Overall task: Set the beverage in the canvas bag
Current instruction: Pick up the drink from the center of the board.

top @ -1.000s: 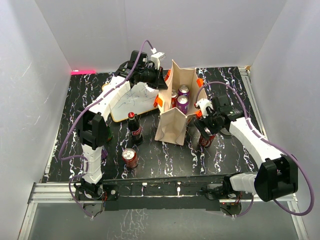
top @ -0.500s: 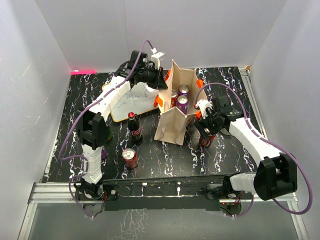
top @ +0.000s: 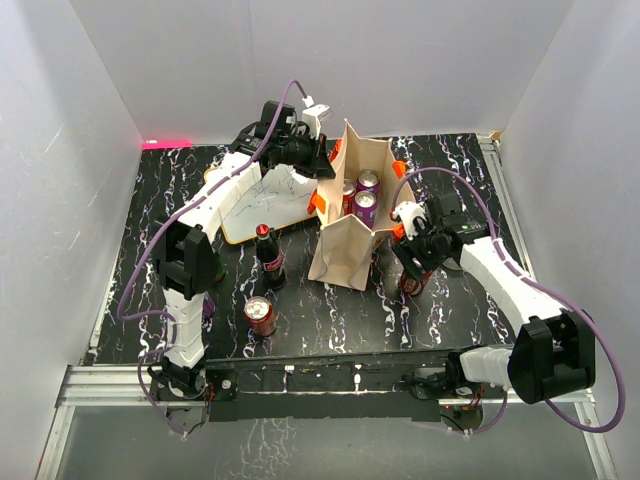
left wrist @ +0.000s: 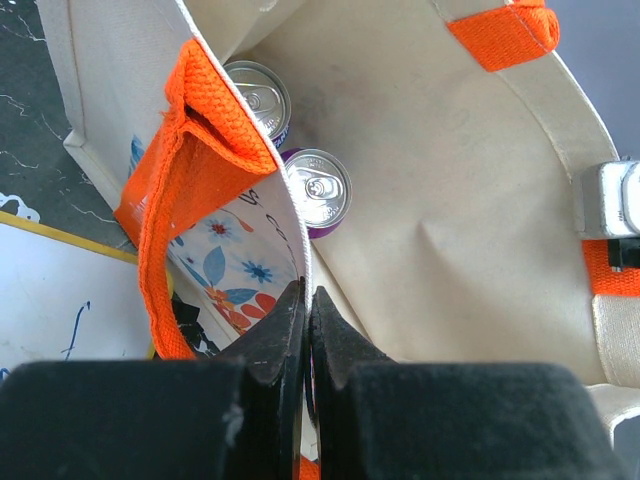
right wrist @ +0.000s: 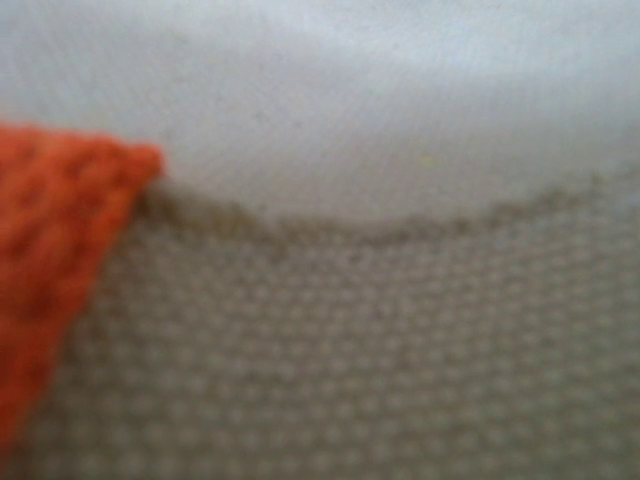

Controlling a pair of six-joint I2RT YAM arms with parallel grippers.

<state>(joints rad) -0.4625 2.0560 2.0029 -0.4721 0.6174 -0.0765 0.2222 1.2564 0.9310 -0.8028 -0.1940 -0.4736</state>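
Note:
The canvas bag (top: 338, 245) stands open at mid-table, beige with orange handles. My left gripper (top: 323, 170) is shut on its left rim; in the left wrist view the fingers (left wrist: 308, 292) pinch the rim beside the orange handle (left wrist: 195, 160). Purple cans (left wrist: 317, 187) (left wrist: 253, 95) stand inside the bag (left wrist: 460, 200). My right gripper (top: 413, 258) is low at the bag's right side, over a dark cola drink (top: 410, 283). The right wrist view shows only blurred canvas (right wrist: 350, 350) and orange strap (right wrist: 45, 240); its fingers are hidden.
A cola bottle (top: 268, 256) and a red can (top: 260, 316) stand left of the bag. A white board with an orange-brown frame (top: 262, 200) lies at the back left. White walls enclose the table on three sides.
The right arm has hardly moved beside the bag. The left arm and the bag have not moved.

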